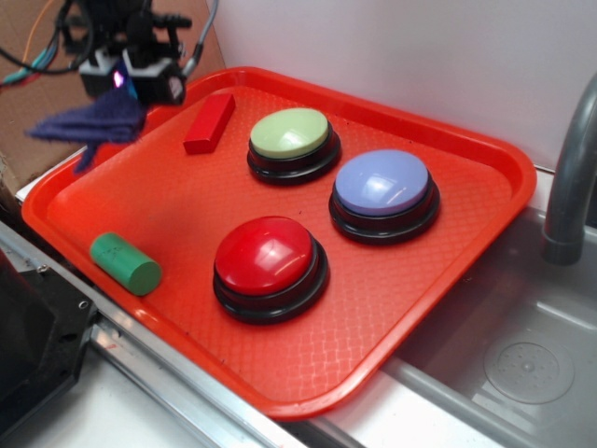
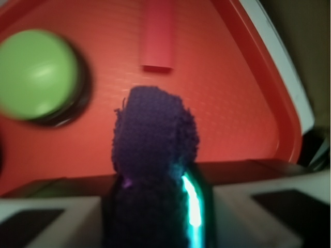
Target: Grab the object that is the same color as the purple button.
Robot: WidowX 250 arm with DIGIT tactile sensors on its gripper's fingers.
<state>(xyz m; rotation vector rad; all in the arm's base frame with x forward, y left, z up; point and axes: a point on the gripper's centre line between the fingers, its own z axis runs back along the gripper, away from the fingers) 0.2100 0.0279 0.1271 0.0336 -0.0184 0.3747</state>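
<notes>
The dark purple-blue rag [image 1: 89,124] hangs in the air at the tray's far left corner, clamped in my gripper [image 1: 131,86]. In the wrist view the rag [image 2: 155,134] bulges out from between the jaws of my gripper [image 2: 155,206], which are shut on it, and it hides the tray below. The purple button [image 1: 383,193], with a lavender-blue dome and a black base, stands at the right of the orange tray [image 1: 448,308], well away from the gripper.
A light green button [image 1: 292,142], also in the wrist view [image 2: 36,75], and a red button [image 1: 270,265] stand on the tray. A red block [image 1: 210,121] [image 2: 158,39] lies near the gripper. A green cylinder [image 1: 126,262] lies at the front left. A sink with a grey faucet [image 1: 571,177] is at the right.
</notes>
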